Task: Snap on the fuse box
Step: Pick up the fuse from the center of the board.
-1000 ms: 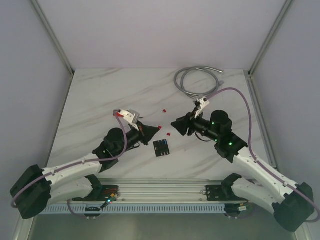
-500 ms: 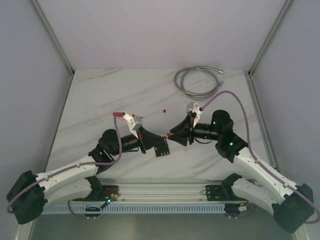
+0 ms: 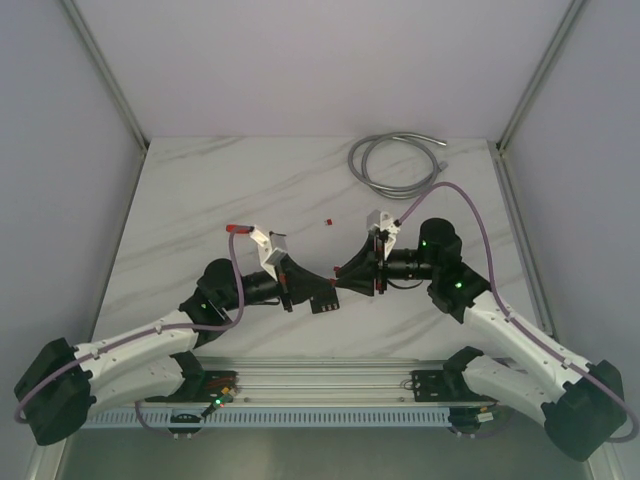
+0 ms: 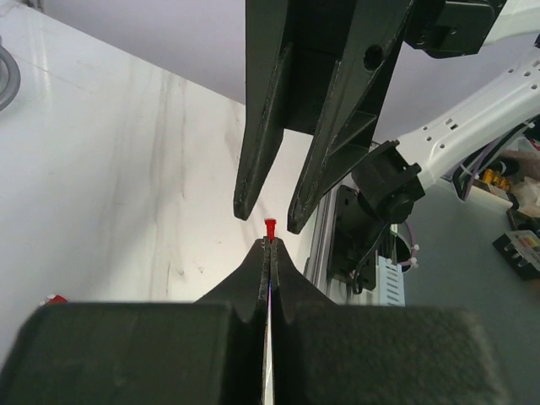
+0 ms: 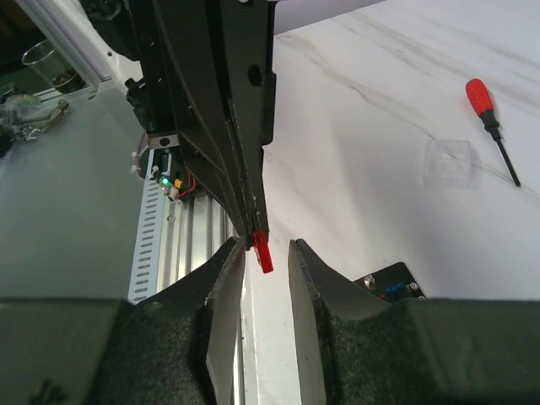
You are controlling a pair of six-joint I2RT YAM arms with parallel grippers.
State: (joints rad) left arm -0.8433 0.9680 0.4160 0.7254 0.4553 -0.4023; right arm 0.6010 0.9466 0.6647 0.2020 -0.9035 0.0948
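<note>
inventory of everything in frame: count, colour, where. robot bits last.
fuse box: 1, black, on the table under the meeting grippers
held fuse: 1, red, pinched in the left gripper's tips
loose fuses: 2, red, on the table, one beyond the grippers, one near the fuse box
cable: 1, grey, coiled at the table's far right
screwdriver: 1, red handle, lying on the table
clear plastic square: 1, transparent, beside the screwdriver
table: 1, white marbled
left gripper: 1, black, shut on the held fuse
right gripper: 1, black, open, jaws either side of the held fuse
</note>
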